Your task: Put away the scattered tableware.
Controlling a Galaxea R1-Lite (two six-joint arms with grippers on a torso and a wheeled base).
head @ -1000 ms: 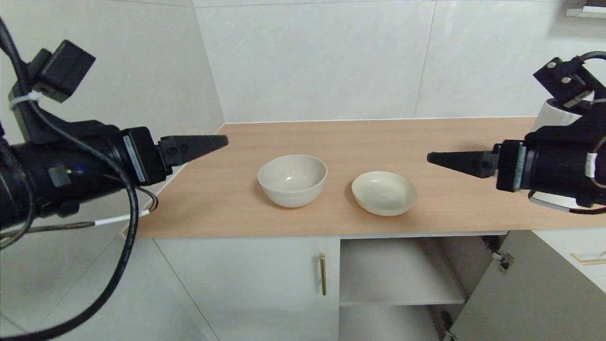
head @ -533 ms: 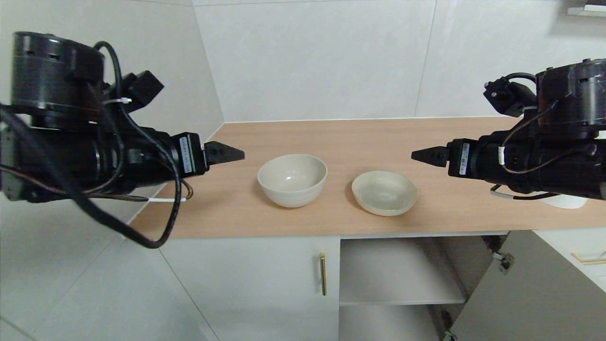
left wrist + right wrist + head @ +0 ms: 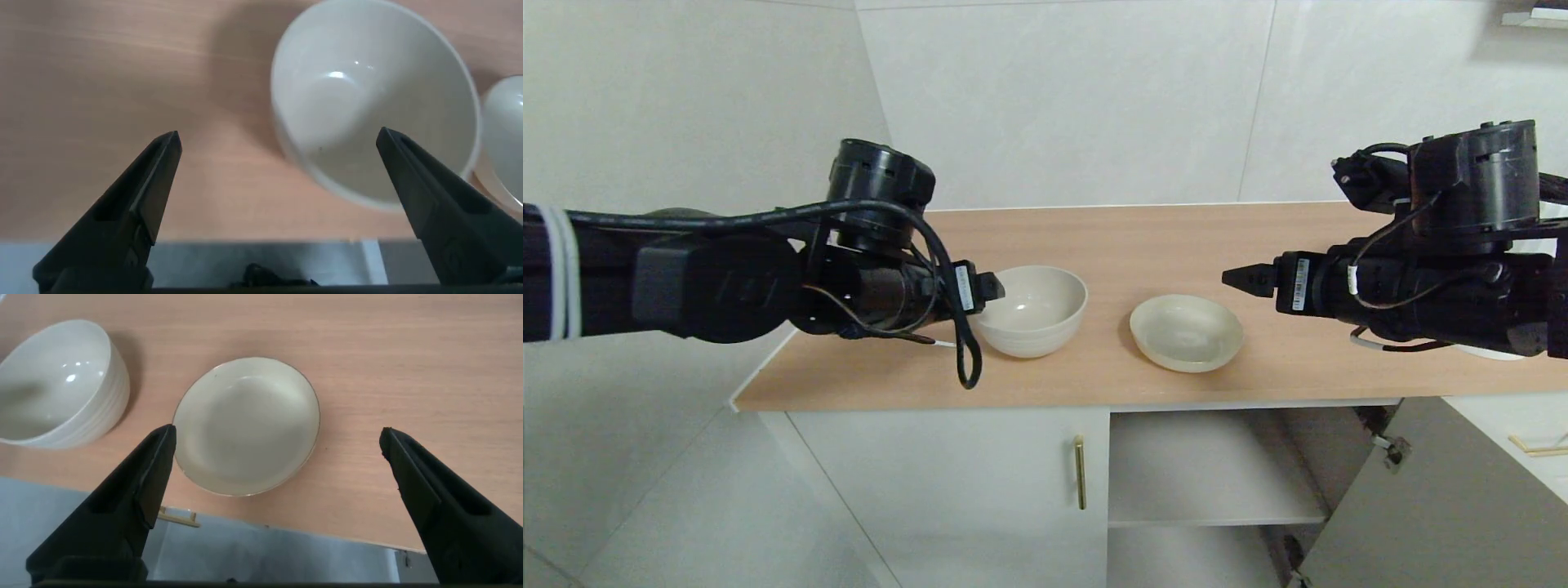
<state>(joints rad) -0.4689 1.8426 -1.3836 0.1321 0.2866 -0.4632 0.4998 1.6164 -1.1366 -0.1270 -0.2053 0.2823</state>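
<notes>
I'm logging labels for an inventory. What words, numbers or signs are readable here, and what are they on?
No text can be read.
The left arm's sticker: white, print too small to read.
The right arm's sticker: white, print too small to read.
No print on the bowl or the shallow dish.

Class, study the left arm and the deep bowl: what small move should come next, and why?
Probably ease the left gripper forward until its open fingers straddle the near rim of the deep bowl: it hovers close by that rim, holding nothing.
</notes>
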